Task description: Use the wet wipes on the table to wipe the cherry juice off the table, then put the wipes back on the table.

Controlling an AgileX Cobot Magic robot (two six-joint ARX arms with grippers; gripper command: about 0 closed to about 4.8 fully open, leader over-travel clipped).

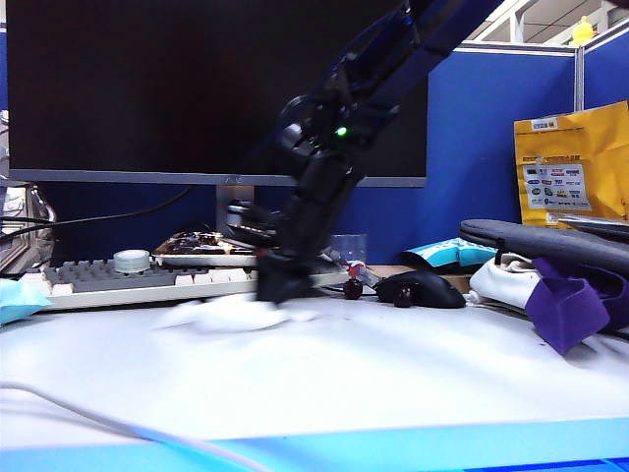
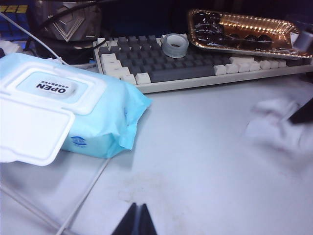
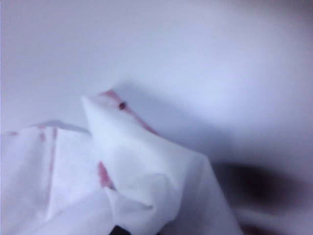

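My right gripper (image 1: 269, 287) reaches down to the table (image 1: 393, 374) in front of the keyboard, blurred, and is shut on the wet wipes (image 1: 228, 314). In the right wrist view the crumpled white wet wipes (image 3: 146, 166) fill the foreground, hiding all but a dark tip of the right gripper (image 3: 120, 230). Pink-red cherry juice (image 3: 102, 175) smears the sheet's folds, with a small dark speck on one edge. The blurred wet wipes (image 2: 274, 122) also show in the left wrist view. My left gripper (image 2: 138, 209) hangs shut and empty over the table's left part.
An open pack of wipes (image 2: 73, 112) lies at the left by a keyboard (image 1: 147, 280) with a tape roll (image 1: 131, 260). A foil tray (image 2: 234, 29) of cherries, two loose cherries (image 1: 352, 288), a black mouse (image 1: 423, 288) and a purple cloth (image 1: 565, 305) stand behind and right. A cable (image 1: 98, 418) crosses the front left.
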